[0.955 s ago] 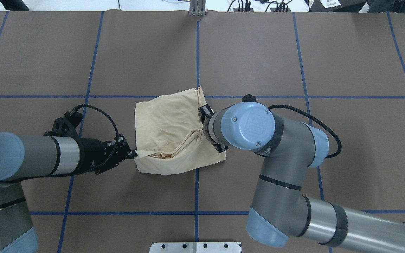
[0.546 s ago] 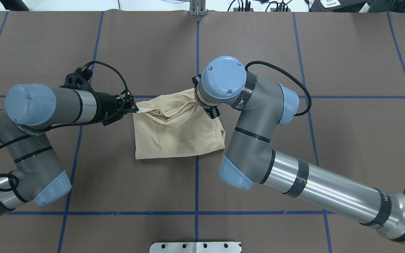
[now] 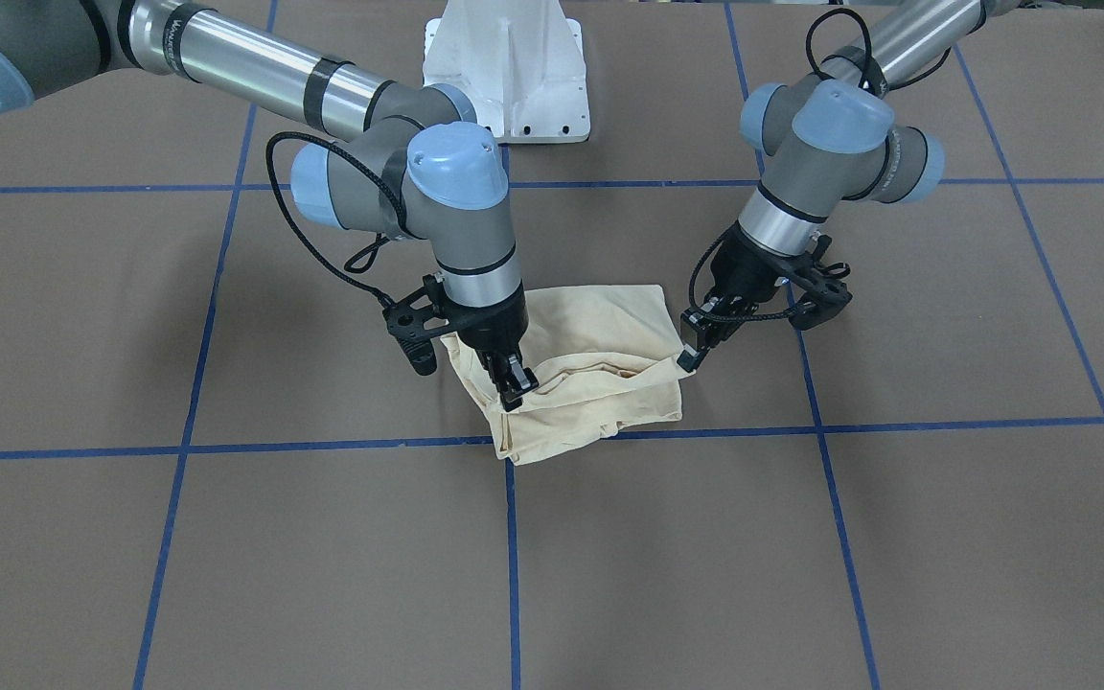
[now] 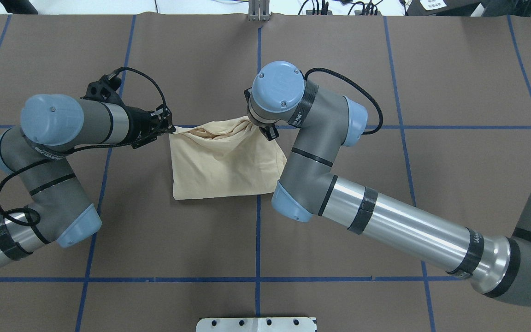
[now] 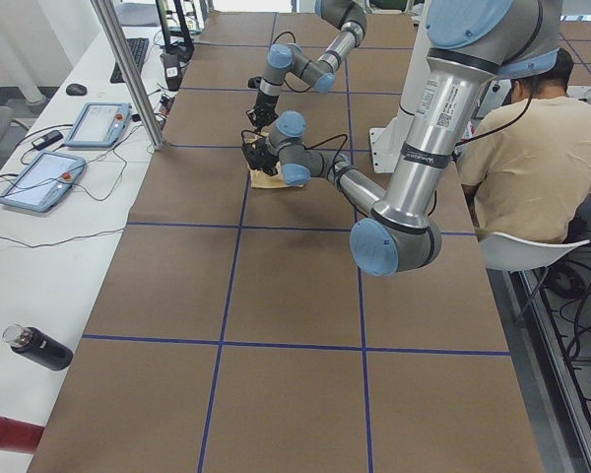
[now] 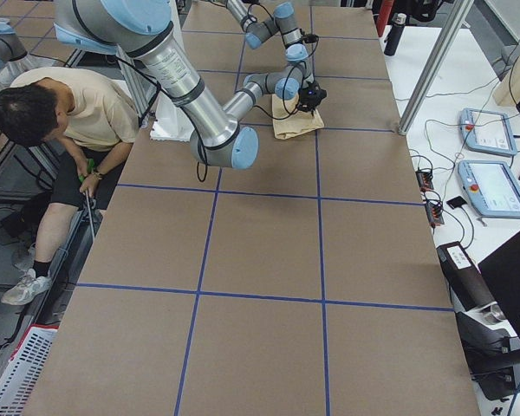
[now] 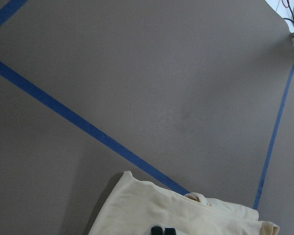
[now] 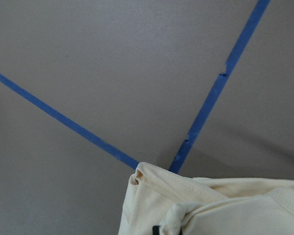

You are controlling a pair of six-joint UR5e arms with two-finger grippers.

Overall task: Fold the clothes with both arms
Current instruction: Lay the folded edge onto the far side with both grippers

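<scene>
Your front view shows the right pincer, wrist-hidden overhead: it and the left pincer each pinch tight a corner of the soft, creased, folded cream shirt on the worktop.

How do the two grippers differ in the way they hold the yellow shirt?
The left gripper slants in from the side and pinches the very corner of the shirt. The right gripper points almost straight down and bunches cloth slightly in from its corner. Both are shut on the same shirt edge.
</scene>
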